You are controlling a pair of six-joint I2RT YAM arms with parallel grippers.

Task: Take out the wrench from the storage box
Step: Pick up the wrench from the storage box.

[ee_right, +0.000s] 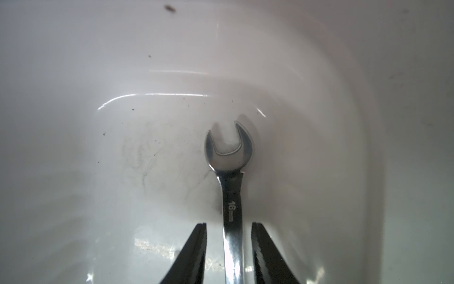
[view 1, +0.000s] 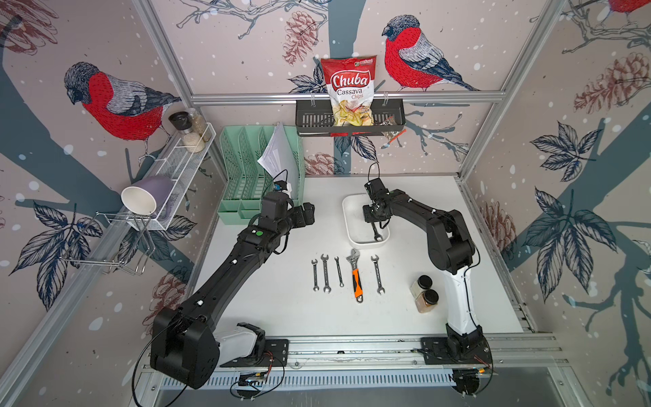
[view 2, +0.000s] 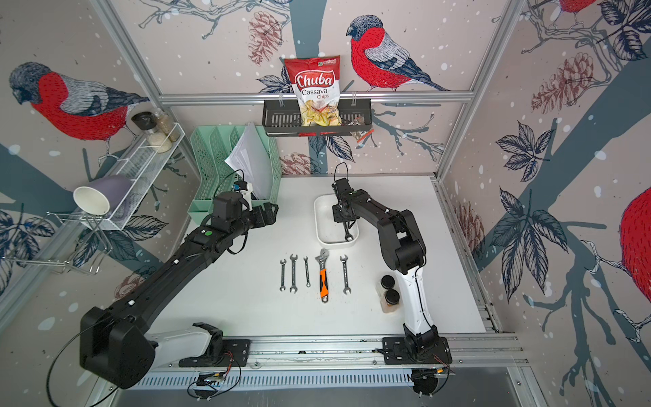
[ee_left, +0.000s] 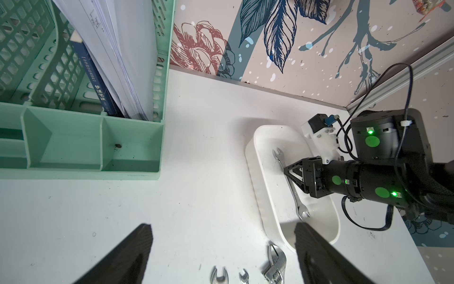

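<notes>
The wrench (ee_right: 232,196) is lying flat on the floor of the storage box (view 1: 352,225), along the box's length, and one of its open heads is resting close to the rounded end wall. The box is standing on the white bench (view 1: 281,310), behind a row of loose tools in which an adjustable wrench (view 1: 356,278) with an orange handle is lying.

The right gripper (ee_right: 228,223) is reaching down into the box. Its two fingers are standing on either side of the wrench's shaft, and a thin gap is showing on each side, so it is released and not pressing the metal.

The left gripper (ee_left: 222,226) is hanging above the bench beside the green file organiser (view 1: 246,176). Its fingers are spread wide apart and nothing is between them.
</notes>
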